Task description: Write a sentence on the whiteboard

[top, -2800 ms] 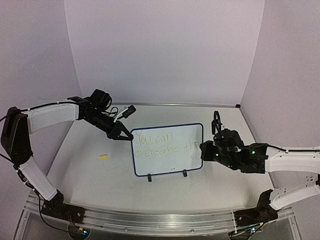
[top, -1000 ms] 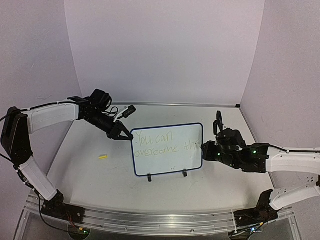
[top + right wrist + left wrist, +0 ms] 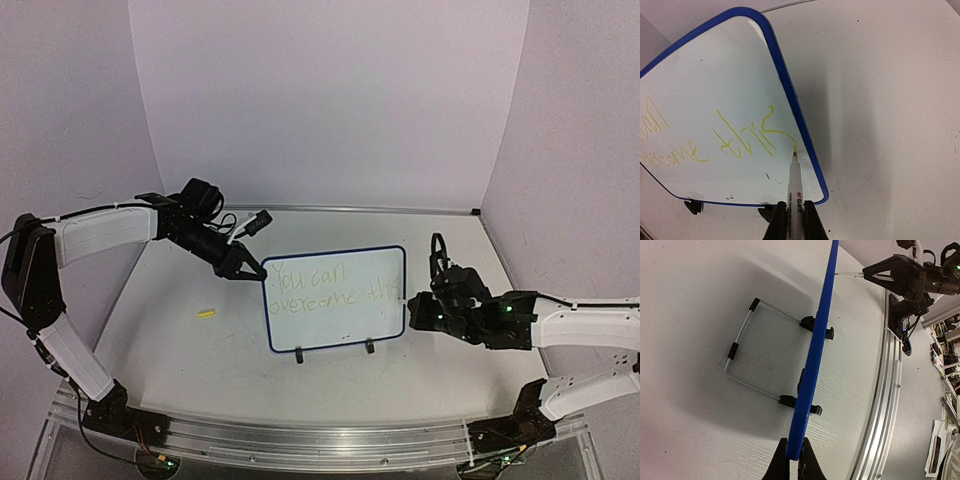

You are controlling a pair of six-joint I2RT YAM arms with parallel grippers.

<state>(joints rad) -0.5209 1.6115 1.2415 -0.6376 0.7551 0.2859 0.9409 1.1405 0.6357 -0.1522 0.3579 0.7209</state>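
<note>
Whiteboard (image 3: 340, 328) stands tilted at mid-counter (image 3: 180, 360) on two black feet (image 3: 299, 355), with a wire prop (image 3: 742, 352) behind it. The sentence (image 3: 325, 285), "You can overcome this", runs over two lines. Left claw (image 3: 793, 462) is closed on the board's upper left frame corner. Right claw (image 3: 794, 222) clamps a marker (image 3: 795, 187) — tip touching the board just inside the right frame, at the end of "this". Small yellow piece (image 3: 206, 313) lies left of the board, apart.
</note>
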